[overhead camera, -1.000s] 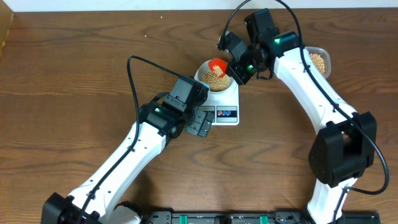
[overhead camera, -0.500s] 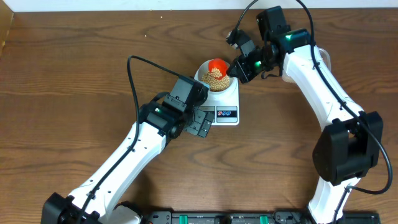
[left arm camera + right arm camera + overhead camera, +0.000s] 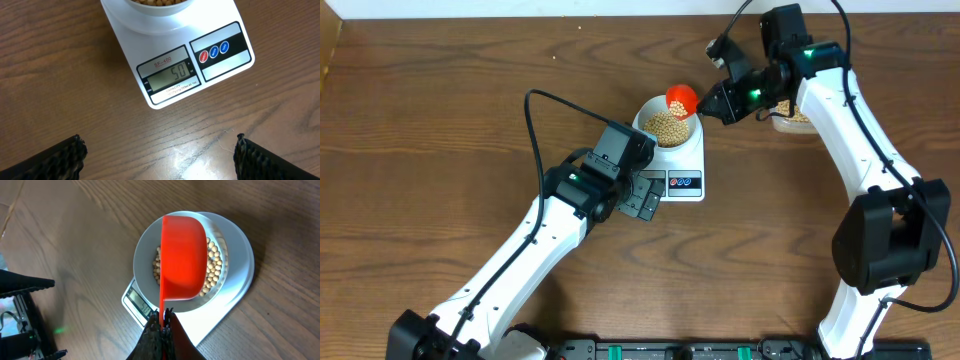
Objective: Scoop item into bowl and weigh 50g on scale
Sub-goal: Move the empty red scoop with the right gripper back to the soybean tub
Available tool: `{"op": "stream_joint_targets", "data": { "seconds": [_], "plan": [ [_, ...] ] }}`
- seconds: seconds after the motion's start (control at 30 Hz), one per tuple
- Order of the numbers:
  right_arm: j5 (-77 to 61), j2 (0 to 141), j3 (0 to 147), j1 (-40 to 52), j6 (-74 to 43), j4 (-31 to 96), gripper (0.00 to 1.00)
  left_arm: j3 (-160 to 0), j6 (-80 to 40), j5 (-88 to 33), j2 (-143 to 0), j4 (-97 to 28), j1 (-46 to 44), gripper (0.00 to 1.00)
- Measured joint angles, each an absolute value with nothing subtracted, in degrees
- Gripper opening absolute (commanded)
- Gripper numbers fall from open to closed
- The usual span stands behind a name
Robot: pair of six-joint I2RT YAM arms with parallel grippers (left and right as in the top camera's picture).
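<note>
The white bowl (image 3: 648, 108) stands on the white scale (image 3: 695, 160), filled with tan beans (image 3: 667, 128). In the left wrist view the scale's display (image 3: 170, 75) reads 50. My right gripper (image 3: 715, 103) is shut on the thin handle of a red scoop (image 3: 681, 98), which hovers over the bowl's far right rim. From the right wrist, the scoop (image 3: 182, 255) covers the middle of the bowl (image 3: 145, 255), with beans (image 3: 215, 267) showing beside it and no beans visible on the scoop. My left gripper (image 3: 642, 198) stands open just left of the scale's display, holding nothing.
A clear plastic tub (image 3: 790, 120) holding more beans sits behind my right arm at the back right, mostly hidden by it. The scale's three round buttons (image 3: 214, 51) face my left gripper (image 3: 160, 155). Bare wooden table lies all around.
My right gripper has carried the red scoop up and to the right, from over the bowl's middle to its far right rim. The left arm has not moved.
</note>
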State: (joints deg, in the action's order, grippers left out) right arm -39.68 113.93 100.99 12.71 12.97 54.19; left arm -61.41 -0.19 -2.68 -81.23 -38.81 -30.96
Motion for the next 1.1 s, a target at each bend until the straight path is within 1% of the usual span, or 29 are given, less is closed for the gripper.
{"op": "stream_joint_targets", "data": {
  "seconds": [0.47, 0.6, 0.73, 0.83, 1.1],
  "plan": [
    [-40.77, 113.93, 101.01, 12.34, 12.51, 54.17, 0.01, -61.41, -0.19, -2.66, -81.23, -38.81, -30.96, 0.96],
    [-42.11, 113.84, 101.01, 9.58, 12.27, 55.2, 0.01, -61.41, -0.19, -2.66, -81.23, -38.81, -30.96, 0.96],
    [-42.68, 112.4, 101.03, 4.25, 12.23, 56.55, 0.01, -61.41, -0.19, -2.68, -81.23, -38.81, -30.96, 0.96],
    [-43.09, 108.36, 101.19, -4.19, 12.32, 59.33, 0.01, -61.41, -0.19, -2.66, -81.23, -38.81, -30.96, 0.96],
    [-43.09, 106.32, 101.32, -18.0, 13.02, 63.83, 0.01, -61.41, -0.19, -2.66, -81.23, -38.81, -30.96, 0.96]
  ]
}}
